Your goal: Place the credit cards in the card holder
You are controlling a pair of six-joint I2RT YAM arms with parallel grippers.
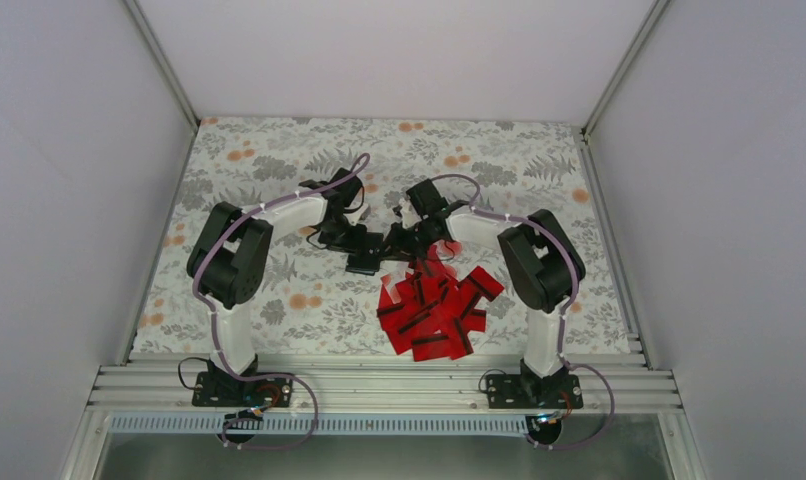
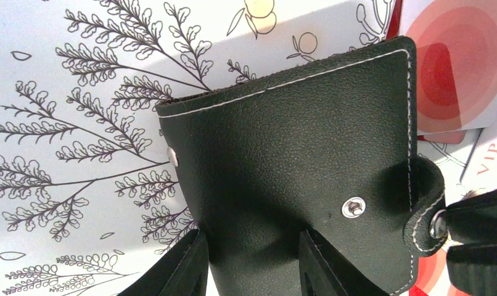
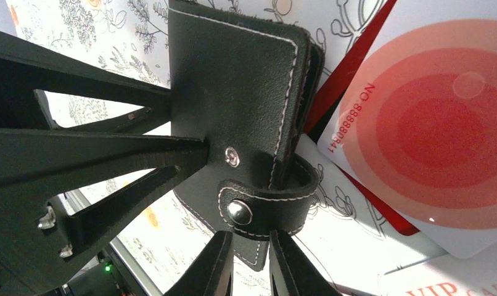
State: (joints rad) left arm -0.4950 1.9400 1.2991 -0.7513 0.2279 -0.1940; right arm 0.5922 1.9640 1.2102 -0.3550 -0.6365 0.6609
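Observation:
The black card holder is folded shut at the middle of the cloth, between both grippers. In the left wrist view it fills the frame, and my left gripper is part open on its lower part. Its snap strap is undone and looped. My right gripper pinches the strap's lower edge, its fingers nearly together. The red credit cards lie in a loose pile just right of the holder. One card's pale face with red circles lies beside it.
The floral cloth covers the table. White walls close in the left, right and back sides. An aluminium rail with both arm bases runs along the near edge. My left gripper's fingers crowd the right wrist view.

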